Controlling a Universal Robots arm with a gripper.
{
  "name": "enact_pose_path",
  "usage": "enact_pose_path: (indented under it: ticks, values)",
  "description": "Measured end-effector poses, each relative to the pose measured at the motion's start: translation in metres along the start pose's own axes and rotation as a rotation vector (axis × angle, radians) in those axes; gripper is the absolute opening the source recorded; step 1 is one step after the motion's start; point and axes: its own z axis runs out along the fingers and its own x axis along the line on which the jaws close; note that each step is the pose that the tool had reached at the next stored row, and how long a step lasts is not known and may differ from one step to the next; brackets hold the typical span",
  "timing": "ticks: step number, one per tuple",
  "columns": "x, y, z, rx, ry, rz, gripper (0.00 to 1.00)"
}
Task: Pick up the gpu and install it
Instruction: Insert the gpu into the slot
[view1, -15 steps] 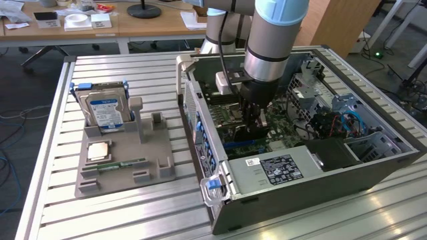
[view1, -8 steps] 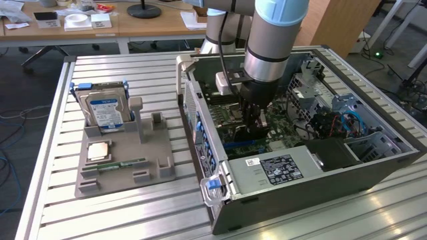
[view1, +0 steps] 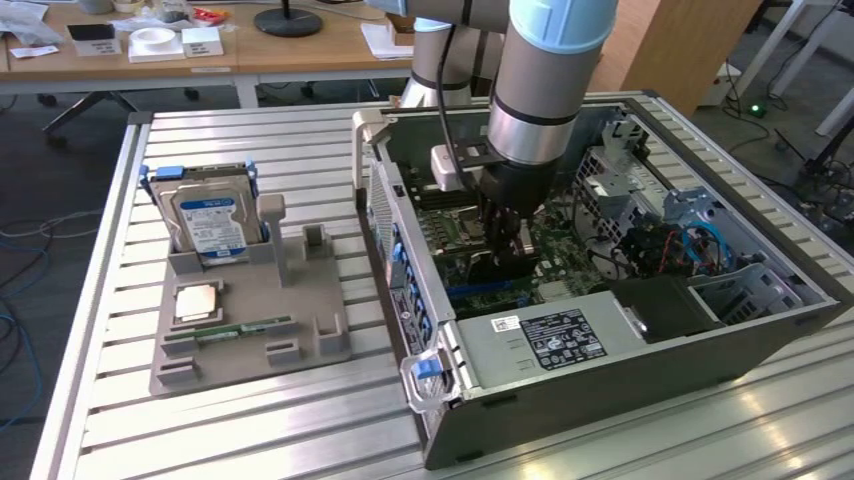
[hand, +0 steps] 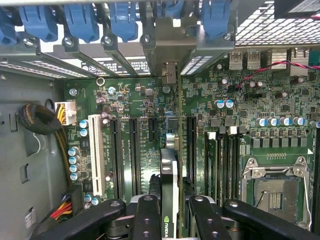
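1. Gripper (hand: 170, 209) is clenched on the gpu (hand: 169, 167), one finger against each flat face, gripping along the card's upper edge.
2. The gpu is inside the computer case (view1: 601, 390), held edge-on just over the motherboard (hand: 145, 100) and in line with one of its long slots. Its metal bracket end points at the case's rear wall, where the blue clips (hand: 122, 20) sit. I cannot tell whether it is seated.
3. Handling (my judgement): a light, stiff, thin board. It is fragile, and the parts and edge contacts would not tolerate twisting or side load. The flat faces grip fairly well, and a hold near mid-length should keep it level.
4. Writing: an NVIDIA mark with a green logo shows on the card's edge between the fingers. The black-and-white label (view1: 561, 340) on the metal box inside the case is too small to read. The hard drive (view1: 211, 222) stands well apart from the case, and its blue-white label is unreadable.
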Motion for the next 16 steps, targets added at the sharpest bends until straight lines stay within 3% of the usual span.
enact_pose_path:
  ticks: [2,16]
  values:
    - [0.0,0.0001,0.0,-0.0004,-0.0058,0.0,0.27]
    - [0.0001,0.0004,0.0013,-0.0002,-0.0053,0.0,0.27]
